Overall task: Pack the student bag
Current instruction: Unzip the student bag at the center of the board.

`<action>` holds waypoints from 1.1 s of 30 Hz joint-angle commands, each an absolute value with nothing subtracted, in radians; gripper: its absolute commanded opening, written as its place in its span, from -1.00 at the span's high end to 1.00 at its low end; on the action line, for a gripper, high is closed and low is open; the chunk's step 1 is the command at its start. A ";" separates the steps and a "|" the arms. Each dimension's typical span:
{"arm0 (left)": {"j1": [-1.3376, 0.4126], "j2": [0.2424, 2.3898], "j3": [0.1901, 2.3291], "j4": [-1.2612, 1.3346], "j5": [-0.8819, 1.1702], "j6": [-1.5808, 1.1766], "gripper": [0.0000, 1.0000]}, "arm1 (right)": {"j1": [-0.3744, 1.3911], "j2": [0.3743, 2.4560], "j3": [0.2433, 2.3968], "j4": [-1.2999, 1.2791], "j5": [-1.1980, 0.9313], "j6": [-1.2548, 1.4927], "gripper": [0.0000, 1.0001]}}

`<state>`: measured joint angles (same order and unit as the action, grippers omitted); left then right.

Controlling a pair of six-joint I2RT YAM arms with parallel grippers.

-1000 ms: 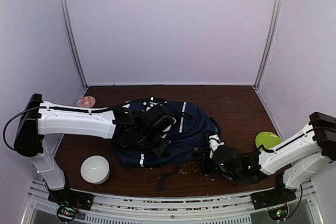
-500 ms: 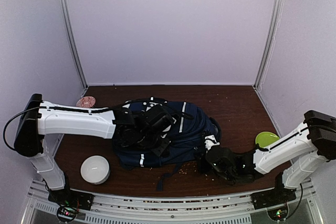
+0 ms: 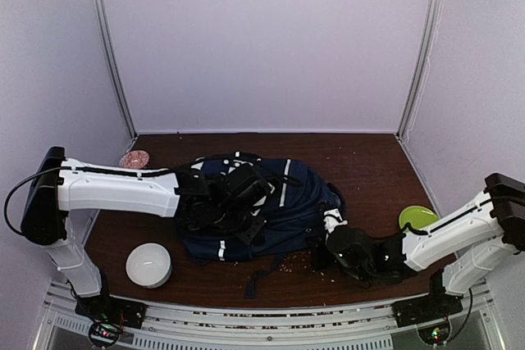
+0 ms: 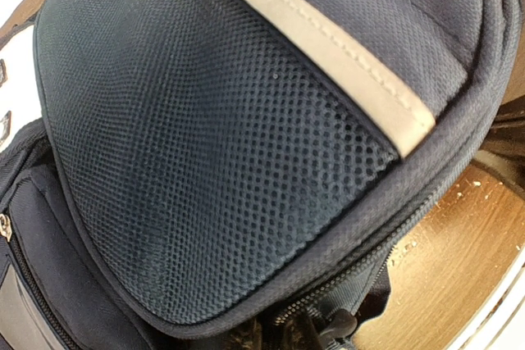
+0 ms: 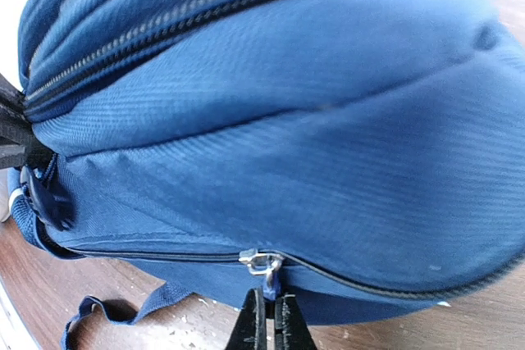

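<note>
The student bag [image 3: 279,202], dark navy with white stripes, lies in the middle of the table. My left gripper [image 3: 244,193] rests on top of it among the black straps. In the left wrist view the bag's mesh pocket [image 4: 221,145] fills the frame; the fingers are buried in a fold beside a zip, shut on the fabric. My right gripper [image 3: 330,238] is low at the bag's right front edge. The right wrist view shows it [image 5: 269,321] shut on the small blue pull tab [image 5: 271,283] hanging from the silver zip slider [image 5: 261,261].
A white round bowl stands at the front left. A green plate [image 3: 418,219] lies at the right edge, a pink item [image 3: 134,158] at the back left. A strap loop [image 3: 258,279] trails toward the front, among crumbs [image 3: 291,264].
My right gripper has closed its jaws onto the zip pull tab and shifted slightly along the bag's edge. The left arm has stayed where it was.
</note>
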<state>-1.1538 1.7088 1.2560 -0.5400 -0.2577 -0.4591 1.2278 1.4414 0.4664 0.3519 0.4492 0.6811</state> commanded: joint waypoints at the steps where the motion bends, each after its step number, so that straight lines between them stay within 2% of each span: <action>1: -1.155 1.681 1.215 -0.598 -0.275 -0.499 1.00 | 1.220 1.373 0.445 0.238 0.551 0.713 1.00; 11: -1.155 1.654 1.175 -0.601 -0.290 -0.514 1.00 | 1.146 1.256 0.410 0.020 0.580 0.858 1.00; 21: -1.178 1.584 1.091 -0.533 -0.346 -0.448 1.00 | 1.079 1.111 0.349 0.026 0.520 0.853 1.00; 26: -1.177 1.650 1.169 -0.465 -0.382 -0.321 1.00 | 1.100 1.033 0.313 0.010 0.510 0.860 1.00; 32: -1.150 1.779 1.346 -0.432 -0.372 -0.263 0.99 | 1.128 1.033 0.279 0.031 0.508 0.919 1.00; 33: -1.148 1.788 1.372 -0.448 -0.369 -0.271 0.83 | 1.132 1.036 0.279 0.037 0.508 0.923 1.00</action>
<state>-1.1820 1.7359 1.2583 -0.4759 -0.3328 -0.3008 1.1179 1.0386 0.3050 0.0780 0.4328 0.8730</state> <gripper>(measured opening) 0.054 0.013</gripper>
